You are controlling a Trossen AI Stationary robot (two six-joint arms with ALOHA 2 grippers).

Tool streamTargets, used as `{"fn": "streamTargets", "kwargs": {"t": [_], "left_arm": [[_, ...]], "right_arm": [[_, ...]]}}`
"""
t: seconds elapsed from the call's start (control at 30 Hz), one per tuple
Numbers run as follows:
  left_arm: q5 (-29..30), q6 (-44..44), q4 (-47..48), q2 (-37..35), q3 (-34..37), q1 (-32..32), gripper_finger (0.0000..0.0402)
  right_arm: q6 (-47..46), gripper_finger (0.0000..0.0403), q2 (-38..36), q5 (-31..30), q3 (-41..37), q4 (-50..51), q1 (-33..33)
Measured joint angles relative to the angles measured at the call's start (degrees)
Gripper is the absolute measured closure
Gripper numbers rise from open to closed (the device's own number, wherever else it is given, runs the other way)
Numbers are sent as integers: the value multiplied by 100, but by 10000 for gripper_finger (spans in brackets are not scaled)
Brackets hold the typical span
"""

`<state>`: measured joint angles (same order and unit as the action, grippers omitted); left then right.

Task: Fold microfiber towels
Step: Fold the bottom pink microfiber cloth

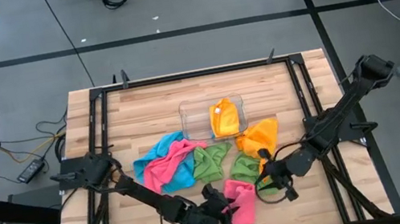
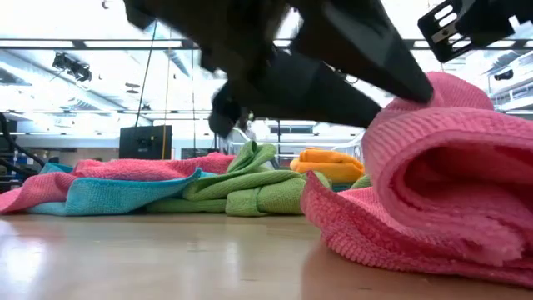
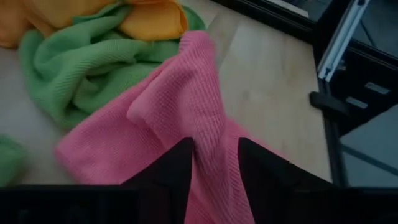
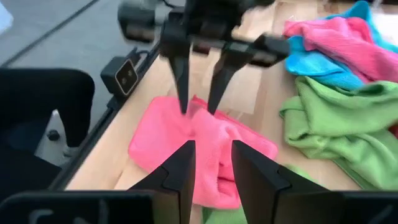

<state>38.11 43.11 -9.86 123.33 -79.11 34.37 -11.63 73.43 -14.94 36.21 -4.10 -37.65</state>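
on the left half of the wooden bench [image 1: 143, 109], a blue towel [image 1: 160, 155] lies crumpled with a pink towel [image 1: 168, 166] heaped across it, and a green towel [image 1: 210, 161] bunches just beside them. toward the near edge, the left tool [image 1: 229, 213] sits at a folded pink towel [image 1: 242, 199]; its fingers [image 3: 176, 171] stand parted on either side of a raised ridge of the cloth, touching it, not pinched shut. in the right wrist view the same tool [image 4: 198, 99] points down onto this pink towel [image 4: 199, 146]. toward the back, near the middle, a clear plastic tray [image 1: 194, 113] holds a folded orange towel [image 1: 224, 118]. just right of the tray another orange towel [image 1: 261, 136] lies rumpled, with a second green towel [image 1: 244, 170] touching it. the right tool [image 1: 269, 175] hovers next to this green cloth and the folded pink one, fingers [image 4: 181, 168] partly open with nothing between them.
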Motion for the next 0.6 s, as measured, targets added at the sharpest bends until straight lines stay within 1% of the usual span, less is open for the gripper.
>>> {"fn": "streamTargets", "kwargs": {"t": [0.07, 0.17, 0.23, 0.3, 0.4, 0.53, 0.6], "left_arm": [[-81, 145, 388, -99, -7, 1, 256], [-434, 301, 780, -231, 14, -8, 253], [-767, 175, 648, -387, 5, -9, 256], [-901, 255, 592, -515, -12, -7, 263], [-1152, 451, 783, -507, 2, -6, 277], [-1784, 468, 774, -497, -2, -29, 294], [-1845, 461, 800, -497, -2, -28, 302]], "right_arm": [[177, 290, 263, 0, 0, -232, 11], [320, 290, 569, 4, 0, -722, 52], [454, 290, 722, 19, 33, -930, 54], [597, 290, 824, 50, 137, -997, 48], [791, 290, 1028, 133, 340, -1122, 73], [932, 290, 1505, 311, 522, -1180, 196], [993, 290, 1756, 360, 648, -1197, 243]]}}
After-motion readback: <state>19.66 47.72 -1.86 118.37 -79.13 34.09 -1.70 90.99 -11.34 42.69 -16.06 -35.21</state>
